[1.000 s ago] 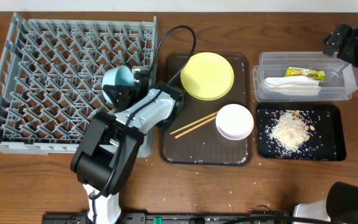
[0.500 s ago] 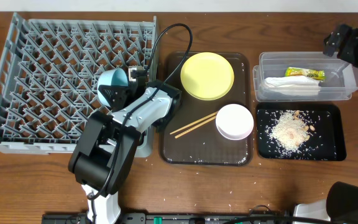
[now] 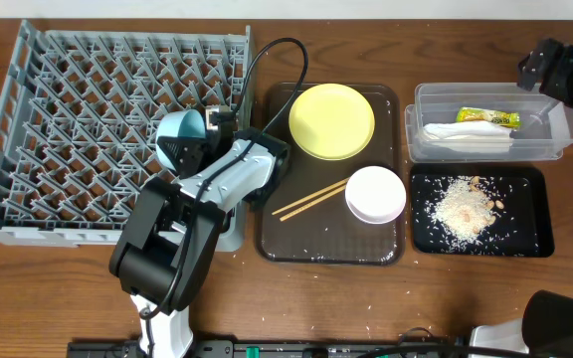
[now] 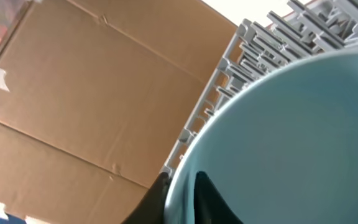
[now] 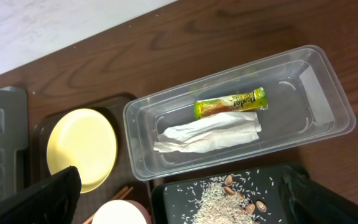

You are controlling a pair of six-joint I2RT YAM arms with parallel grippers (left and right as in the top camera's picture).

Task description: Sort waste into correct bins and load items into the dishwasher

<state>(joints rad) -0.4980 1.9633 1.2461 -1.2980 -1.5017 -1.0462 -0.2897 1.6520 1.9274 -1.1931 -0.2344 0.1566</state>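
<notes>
Clamped by its rim in the left gripper (image 3: 199, 149): blue bowl (image 3: 179, 132), tipped on edge at the right side of the grey rack (image 3: 68, 109); touching it or not, cannot tell. Spread wide and empty above the clear tub (image 5: 328, 81): right gripper (image 5: 179, 190). Inside the tub, wrapper (image 5: 230, 102) and napkin (image 5: 207, 134).

surface: dark-brown wood-grain tabletop (image 3: 436, 298), scattered with pale specks | far edge: pale white flat strip (image 5: 42, 25) beyond the table | left-wrist backdrop: large brown creased cardboard panel (image 4: 92, 93) | light: even, soft, no hard shadows
</notes>
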